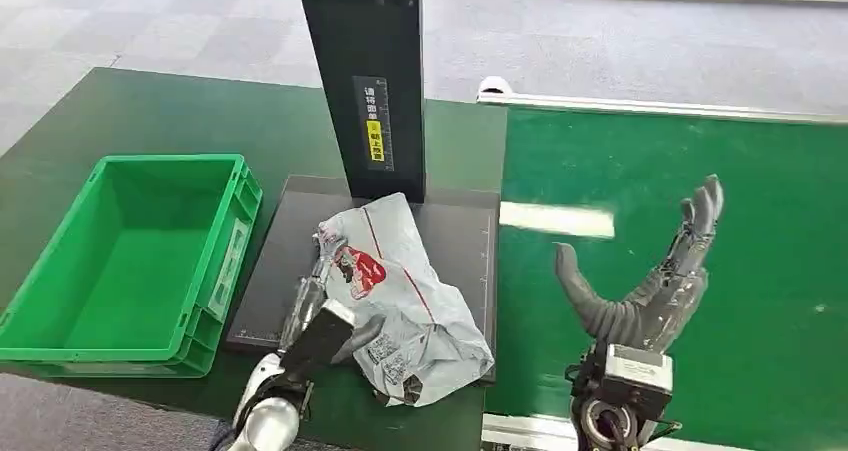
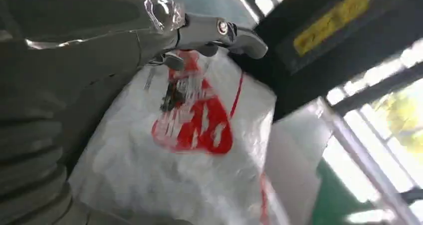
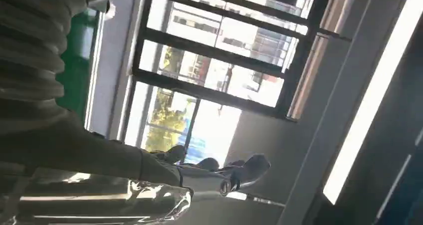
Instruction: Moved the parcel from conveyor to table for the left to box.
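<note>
Dark green table [image 1: 150,111] bears a green crate [image 1: 130,261] and black scale platform [image 1: 460,231].

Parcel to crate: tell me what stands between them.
Nothing visible does. The parcel lies on the dark plate with the left hand on its near-left edge. The green crate sits open and empty just left of the plate, only bare table between.

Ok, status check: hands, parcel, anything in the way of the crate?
Left hand on the parcel, grip unclear. Right hand open above the conveyor. Parcel lies on the dark pad beside the green crate; path looks clear.
</note>
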Tool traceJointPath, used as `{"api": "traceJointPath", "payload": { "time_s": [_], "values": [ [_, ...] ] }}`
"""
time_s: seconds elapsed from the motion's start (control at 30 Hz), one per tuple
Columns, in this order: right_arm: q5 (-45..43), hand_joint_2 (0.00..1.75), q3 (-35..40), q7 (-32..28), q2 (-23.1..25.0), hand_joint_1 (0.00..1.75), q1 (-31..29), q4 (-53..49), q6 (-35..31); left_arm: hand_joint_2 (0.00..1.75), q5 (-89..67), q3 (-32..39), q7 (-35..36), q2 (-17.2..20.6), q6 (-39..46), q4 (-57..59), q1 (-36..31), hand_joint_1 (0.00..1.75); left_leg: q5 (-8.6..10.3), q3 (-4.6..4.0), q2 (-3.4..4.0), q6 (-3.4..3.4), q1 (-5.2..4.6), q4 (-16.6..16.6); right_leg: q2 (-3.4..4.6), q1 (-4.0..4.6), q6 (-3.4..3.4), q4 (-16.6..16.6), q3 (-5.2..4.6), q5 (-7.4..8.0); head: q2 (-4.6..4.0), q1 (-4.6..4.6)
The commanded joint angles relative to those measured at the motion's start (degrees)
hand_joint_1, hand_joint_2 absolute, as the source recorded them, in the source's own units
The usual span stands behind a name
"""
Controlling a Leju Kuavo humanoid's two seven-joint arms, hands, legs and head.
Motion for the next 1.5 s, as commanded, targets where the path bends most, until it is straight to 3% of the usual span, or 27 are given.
{"api": "traceJointPath", "payload": {
  "time_s": [0.03, 0.1, 0.4, 0.5, 0.57, 0.83, 1.0, 1.17, 1.3, 1.5],
  "values": [
    [-2.45, 1.75, -5.09, -0.95, -2.15, 0.0, 4.2, -9.69, -2.76, 1.75, -10.8, -5.03, 5.47, -1.45, -6.94, 22.86, -7.54, 0.0, 0.1, 0.03, -0.48, 0.1, -0.02, -0.11, -0.45, -0.01, 0.05, -0.2, 0.24, -0.01, -0.02, 0.0],
    [-2.72, 1.75, -4.9, -0.68, -1.82, 0.0, 3.11, -8.1, -2.28, 1.75, -11.4, -4.34, 5.18, -1.44, -7.14, 24.03, -7.44, 1.75, 0.02, 0.09, -0.07, 0.06, -0.04, -0.08, -0.06, -0.03, 0.03, -0.1, 0.16, 0.01, -0.02, 0.0],
    [-2.13, 1.75, -5.49, 1.18, -0.75, 0.0, 2.39, -6.3, -1.4, 1.75, -11.23, -1.0, 4.68, -0.71, -6.42, 19.25, -5.64, 1.75, 0.0, 0.33, 0.02, 0.09, -0.05, -0.13, 0.01, -0.05, 0.01, -0.11, 0.51, 0.06, 0.0, 0.0],
    [-2.34, 1.75, -6.41, 0.91, -0.44, 0.0, 3.33, -6.52, -1.06, 1.75, -6.77, 2.0, -1.37, -1.53, -2.18, 15.45, -4.16, 1.75, 0.04, 0.32, 0.04, 0.11, -0.03, -0.19, 0.04, -0.02, 0.01, -0.19, 0.5, 0.11, 0.0, 0.0],
    [-3.03, 1.75, -7.05, 0.17, -0.25, 0.0, 3.29, -6.1, -0.66, 1.75, -0.95, 3.62, -7.75, -1.4, 1.44, 8.52, -2.6, 1.75, -0.05, 0.37, 0.03, 0.08, -0.03, -0.09, 0.03, -0.03, 0.02, -0.08, 0.54, 0.02, -0.02, 0.0],
    [-3.07, 1.75, -8.72, -0.18, 0.44, 0.0, 3.72, -5.84, -0.89, 1.75, 6.2, 0.97, -11.46, 3.01, 9.57, -17.2, 2.44, 1.75, -0.07, 0.06, 0.06, 0.07, 0.01, 0.0, 0.05, 0.02, -0.01, -0.01, 0.12, 0.01, 0.0, 0.0],
    [-3.49, 1.75, -9.27, -0.63, 1.09, 0.0, 6.44, -5.84, -1.31, 1.75, 7.85, 4.54, -14.46, 5.18, 16.58, -26.6, 2.86, 1.75, -0.05, 0.04, 0.05, 0.06, 0.03, -0.04, 0.06, 0.05, -0.02, -0.06, 0.11, 0.02, 0.0, 0.0],
    [-5.13, 1.75, -8.0, -1.83, 0.3, 0.0, 8.29, -4.3, -2.23, 1.75, 10.98, 13.16, -8.81, 5.2, 16.43, -18.57, -0.35, 1.75, -0.03, 0.12, -0.02, 0.05, 0.0, -0.1, -0.03, 0.01, -0.01, -0.07, 0.2, 0.0, 0.0, 0.0],
    [-6.1, 1.75, -7.43, -1.75, -0.1, 0.0, 7.79, -2.14, -2.54, 1.75, 19.99, 20.44, -13.76, 7.06, 12.85, -4.57, -5.02, 1.75, 0.07, 0.23, 0.04, 0.05, -0.01, -0.25, 0.05, 0.01, -0.03, -0.19, 0.28, 0.1, -0.02, 0.0],
    [-7.84, 1.75, -8.96, -0.1, 0.15, 0.0, 7.85, -1.03, -0.64, 1.75, 21.36, 26.12, -12.33, 7.55, 13.69, 4.06, -7.41, 1.75, 0.09, 0.33, -0.03, 0.04, 0.0, -0.28, -0.04, 0.02, -0.03, -0.23, 0.38, 0.07, -0.02, 0.0]
  ]
}}
